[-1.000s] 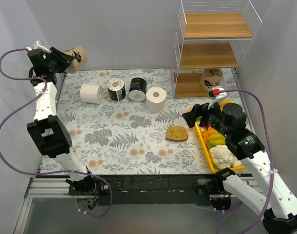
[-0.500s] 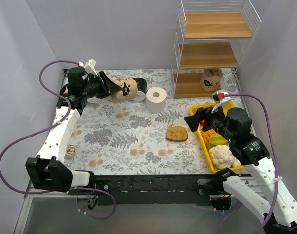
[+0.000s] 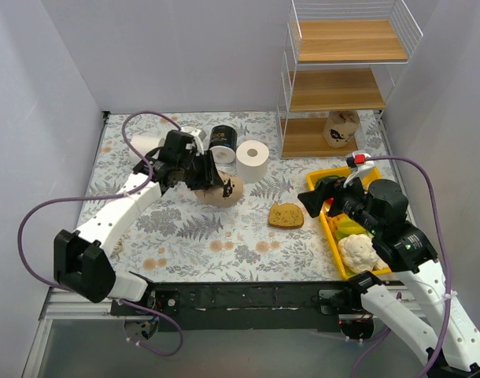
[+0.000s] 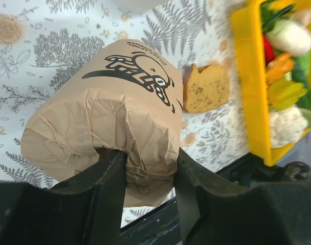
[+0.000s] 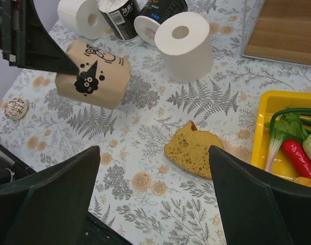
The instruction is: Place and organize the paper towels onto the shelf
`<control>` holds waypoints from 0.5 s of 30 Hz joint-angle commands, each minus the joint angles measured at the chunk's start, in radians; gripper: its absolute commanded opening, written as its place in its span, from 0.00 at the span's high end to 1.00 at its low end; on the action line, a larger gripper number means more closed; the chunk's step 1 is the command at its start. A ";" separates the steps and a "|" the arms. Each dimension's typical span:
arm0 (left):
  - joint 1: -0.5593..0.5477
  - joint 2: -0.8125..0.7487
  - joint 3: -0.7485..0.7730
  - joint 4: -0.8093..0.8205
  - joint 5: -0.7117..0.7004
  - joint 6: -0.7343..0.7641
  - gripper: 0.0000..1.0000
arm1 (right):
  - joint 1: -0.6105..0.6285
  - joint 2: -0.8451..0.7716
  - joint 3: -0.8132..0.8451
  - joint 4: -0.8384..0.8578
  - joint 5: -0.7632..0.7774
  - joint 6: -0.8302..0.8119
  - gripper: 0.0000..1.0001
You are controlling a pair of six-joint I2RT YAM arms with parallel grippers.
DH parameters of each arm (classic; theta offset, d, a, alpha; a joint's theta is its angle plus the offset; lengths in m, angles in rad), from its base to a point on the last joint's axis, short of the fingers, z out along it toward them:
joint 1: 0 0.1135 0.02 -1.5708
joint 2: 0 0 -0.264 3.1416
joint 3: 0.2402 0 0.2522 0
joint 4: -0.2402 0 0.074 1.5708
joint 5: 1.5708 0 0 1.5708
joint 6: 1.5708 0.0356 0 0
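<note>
My left gripper (image 3: 214, 183) is shut on a tan paper towel roll with dark print (image 3: 227, 190), held just above the table's middle; in the left wrist view both fingers pinch the crumpled wrap (image 4: 120, 112). A second tan roll (image 3: 341, 128) stands on the bottom board of the white wire shelf (image 3: 342, 71). A white roll (image 3: 252, 161) stands upright by a black roll (image 3: 223, 143). The right wrist view shows another white roll (image 5: 76, 15) and another black roll (image 5: 117, 15) behind. My right gripper (image 3: 312, 197) is open and empty over the table near the bread.
A brown bread slice (image 3: 286, 215) lies between the grippers. A yellow tray (image 3: 328, 224) of vegetables sits at the right edge under my right arm. A small round brown item (image 3: 114, 246) lies near the left front edge. Grey walls surround the table.
My left arm swung from the far left back corner down and right to the table's middle, carrying the tan roll. The right arm barely shifted.
</note>
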 commanded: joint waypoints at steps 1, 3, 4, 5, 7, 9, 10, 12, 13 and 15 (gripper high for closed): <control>-0.064 0.070 0.047 -0.045 -0.117 0.041 0.63 | -0.004 -0.009 -0.016 0.023 0.006 0.010 0.06; -0.101 0.097 0.069 -0.068 -0.148 0.048 0.62 | -0.002 -0.009 -0.021 0.027 0.017 0.013 0.06; -0.113 0.116 0.079 -0.077 -0.159 0.050 0.62 | -0.002 -0.007 -0.024 0.030 0.026 0.013 0.06; -0.129 0.140 0.090 -0.092 -0.168 0.054 0.59 | -0.002 -0.001 -0.028 0.030 0.030 0.013 0.06; -0.156 0.159 0.104 -0.095 -0.175 0.056 0.53 | -0.001 0.005 -0.031 0.033 0.040 0.013 0.07; -0.169 0.170 0.104 -0.077 -0.136 0.059 0.40 | -0.002 0.008 -0.047 0.041 0.046 -0.008 0.07; -0.170 0.171 0.105 -0.072 -0.119 0.061 0.37 | -0.004 0.008 -0.051 0.041 0.064 -0.010 0.07; -0.170 0.167 0.109 -0.045 -0.078 0.059 0.33 | -0.002 0.007 -0.051 0.041 0.076 -0.015 0.07; -0.170 0.160 0.118 -0.034 -0.050 0.055 0.31 | -0.002 0.008 -0.050 0.038 0.079 -0.013 0.07; -0.170 0.142 0.139 -0.017 -0.048 0.051 0.22 | -0.001 0.023 -0.034 0.038 0.076 -0.030 0.07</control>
